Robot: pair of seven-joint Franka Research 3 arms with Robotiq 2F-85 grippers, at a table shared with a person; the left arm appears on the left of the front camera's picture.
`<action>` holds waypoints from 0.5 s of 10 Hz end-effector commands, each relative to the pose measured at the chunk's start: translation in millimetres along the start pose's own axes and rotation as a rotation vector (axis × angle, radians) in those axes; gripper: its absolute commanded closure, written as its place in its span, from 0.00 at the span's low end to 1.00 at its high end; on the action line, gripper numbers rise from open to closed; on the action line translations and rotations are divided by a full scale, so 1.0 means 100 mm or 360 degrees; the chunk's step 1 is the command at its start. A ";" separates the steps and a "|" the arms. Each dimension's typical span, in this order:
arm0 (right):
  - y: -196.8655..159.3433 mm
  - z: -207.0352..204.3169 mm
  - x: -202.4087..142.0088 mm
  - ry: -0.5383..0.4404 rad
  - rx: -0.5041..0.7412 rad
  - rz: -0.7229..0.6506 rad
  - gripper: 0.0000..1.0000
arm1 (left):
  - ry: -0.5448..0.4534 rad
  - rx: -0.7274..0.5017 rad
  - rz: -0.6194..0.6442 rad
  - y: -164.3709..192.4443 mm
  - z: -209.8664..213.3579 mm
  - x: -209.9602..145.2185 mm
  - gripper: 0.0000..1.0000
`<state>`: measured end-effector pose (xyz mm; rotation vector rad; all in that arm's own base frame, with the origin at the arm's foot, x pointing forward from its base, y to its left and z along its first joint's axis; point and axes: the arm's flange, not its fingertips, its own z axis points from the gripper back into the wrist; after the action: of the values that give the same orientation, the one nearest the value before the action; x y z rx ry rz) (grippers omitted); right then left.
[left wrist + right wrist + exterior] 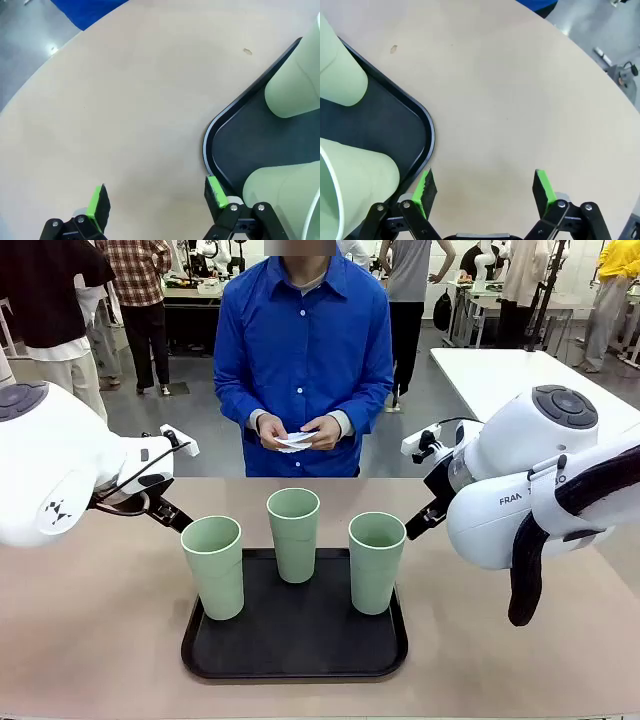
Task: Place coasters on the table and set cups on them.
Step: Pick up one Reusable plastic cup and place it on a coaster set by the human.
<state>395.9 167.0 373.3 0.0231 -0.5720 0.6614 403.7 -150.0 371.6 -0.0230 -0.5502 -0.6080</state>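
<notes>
Beige-tan matte tabletop (90, 640) carries black rounded-square tray (295, 665) w/ three tall pale mint-green plastic cups (213, 565) upright on it. Thin white paper coasters (296, 441) sit in person's hands (326, 433), far side. L tool (156, 197) & R tool (484, 185): jaws wide apart, empty, over bare tabletop by tray corners.

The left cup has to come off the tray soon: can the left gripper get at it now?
Probably yes: the left gripper, open, hovers beside the left cup at a corner of the tray, nothing between them.
</notes>
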 end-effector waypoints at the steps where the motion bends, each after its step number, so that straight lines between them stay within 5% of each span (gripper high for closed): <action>1: 0.00 0.00 0.00 0.0000 0.0000 0.0000 0.00 | 0.0000 0.0000 0.0000 0.00 0.00 0.00 0.00; 5: 0.00 0.00 0.00 0.0000 0.0000 0.0000 0.00 | 0.0000 0.0000 0.0000 0.00 0.00 0.00 0.00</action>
<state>395.9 167.0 373.4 0.0228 -0.5720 0.6615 403.7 -150.1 371.6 -0.0230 -0.5502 -0.6081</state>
